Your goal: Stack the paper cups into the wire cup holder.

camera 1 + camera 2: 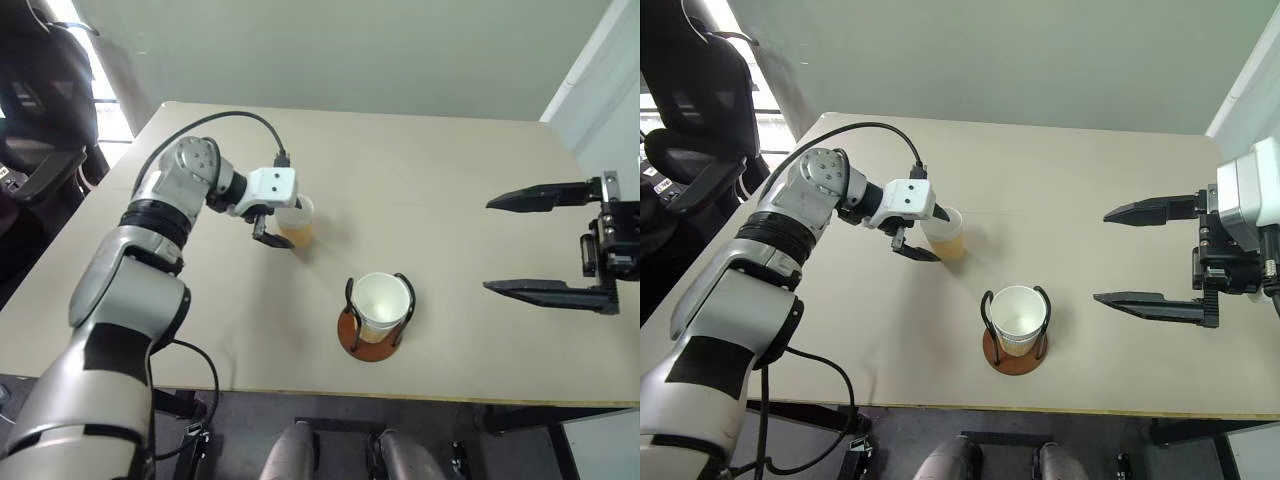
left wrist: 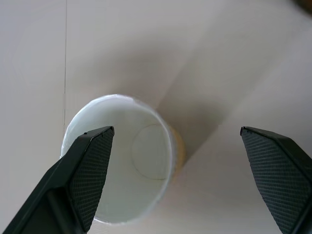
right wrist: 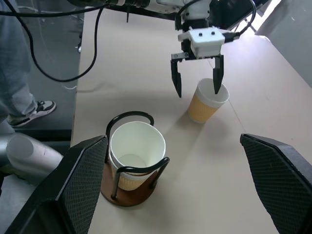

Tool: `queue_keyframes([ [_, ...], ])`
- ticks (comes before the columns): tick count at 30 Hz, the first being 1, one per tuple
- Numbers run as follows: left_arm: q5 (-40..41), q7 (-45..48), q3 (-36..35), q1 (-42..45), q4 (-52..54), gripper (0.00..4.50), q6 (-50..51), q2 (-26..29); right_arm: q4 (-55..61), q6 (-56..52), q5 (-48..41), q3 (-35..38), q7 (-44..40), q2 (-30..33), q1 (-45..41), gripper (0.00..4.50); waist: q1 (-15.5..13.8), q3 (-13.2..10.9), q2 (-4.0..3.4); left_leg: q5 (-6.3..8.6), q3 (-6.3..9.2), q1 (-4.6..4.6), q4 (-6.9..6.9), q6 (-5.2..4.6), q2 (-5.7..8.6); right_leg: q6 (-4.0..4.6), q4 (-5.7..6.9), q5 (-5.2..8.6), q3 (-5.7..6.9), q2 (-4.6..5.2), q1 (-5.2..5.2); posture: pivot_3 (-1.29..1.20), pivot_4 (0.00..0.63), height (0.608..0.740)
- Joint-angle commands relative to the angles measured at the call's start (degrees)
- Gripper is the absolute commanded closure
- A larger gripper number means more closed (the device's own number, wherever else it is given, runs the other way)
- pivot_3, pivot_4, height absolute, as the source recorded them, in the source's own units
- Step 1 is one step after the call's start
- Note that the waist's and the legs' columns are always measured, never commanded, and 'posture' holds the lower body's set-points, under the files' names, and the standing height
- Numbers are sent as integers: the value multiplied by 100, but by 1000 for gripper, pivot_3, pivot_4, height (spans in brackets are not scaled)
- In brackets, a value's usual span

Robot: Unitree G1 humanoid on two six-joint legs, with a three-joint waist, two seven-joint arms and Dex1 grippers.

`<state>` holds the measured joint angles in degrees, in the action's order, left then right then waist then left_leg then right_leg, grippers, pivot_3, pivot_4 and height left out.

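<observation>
Left claw [image 3: 197, 81] spread wide, loose paper cup [image 3: 206, 101] under one finger

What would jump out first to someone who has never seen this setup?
Probably the left gripper, its black fingers spread wide, reaching down at a lone paper cup standing upright near the middle of the tan table; one finger looks to dip inside the cup's rim. Nearer the front edge stands the wire cup holder with cups already nested in it. The right gripper hangs open off to the side.
</observation>
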<state>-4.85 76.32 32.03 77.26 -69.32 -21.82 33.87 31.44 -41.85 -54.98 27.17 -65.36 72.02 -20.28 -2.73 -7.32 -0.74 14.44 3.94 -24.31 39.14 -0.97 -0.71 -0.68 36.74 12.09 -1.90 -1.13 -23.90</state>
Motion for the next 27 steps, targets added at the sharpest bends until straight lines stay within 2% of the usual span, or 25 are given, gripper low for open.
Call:
queue_keyframes([
  [1,-352,-245,-218,-29,-182,54,-185,-63,77,-40,-43,186,56,97,-51,0,1,0,0,0,0,1,-1,-1,1,-2,0,1,-1,4,0,0,150,740],
  [4,-562,-442,-336,-54,-279,602,-271,-163,105,-90,-50,222,82,114,-45,0,1,0,0,-5,-6,0,-1,-8,5,-13,0,8,-2,10,1,0,150,740],
  [14,-1272,-766,-413,-71,-377,4266,-562,-193,213,-208,-89,308,141,109,-48,0,2,0,1,-10,-8,-1,1,-19,24,-32,5,18,-8,25,2,0,150,740],
  [15,-1292,-751,-436,-77,-379,4477,-567,-194,217,-202,-74,307,135,100,-33,0,2,0,1,-11,-11,0,0,-20,27,-33,6,19,-8,24,2,0,150,740],
  [21,-1082,-99,-799,-76,-309,4477,-554,-155,189,-155,-18,271,101,77,-8,0,2,0,1,-14,-7,-1,-1,-27,45,-45,7,21,-14,34,2,0,150,740],
  [24,-347,1291,-1318,164,74,4477,-178,-141,143,-124,8,284,49,85,-7,0,2,0,2,-14,-2,-3,-1,-29,53,-48,7,20,-18,37,0,0,150,740],
  [27,1137,1618,-944,528,1256,4477,911,57,24,-90,65,369,-131,150,24,0,0,-4,12,-13,7,-17,1,-36,58,-56,6,19,-18,39,-4,0,150,740],
])
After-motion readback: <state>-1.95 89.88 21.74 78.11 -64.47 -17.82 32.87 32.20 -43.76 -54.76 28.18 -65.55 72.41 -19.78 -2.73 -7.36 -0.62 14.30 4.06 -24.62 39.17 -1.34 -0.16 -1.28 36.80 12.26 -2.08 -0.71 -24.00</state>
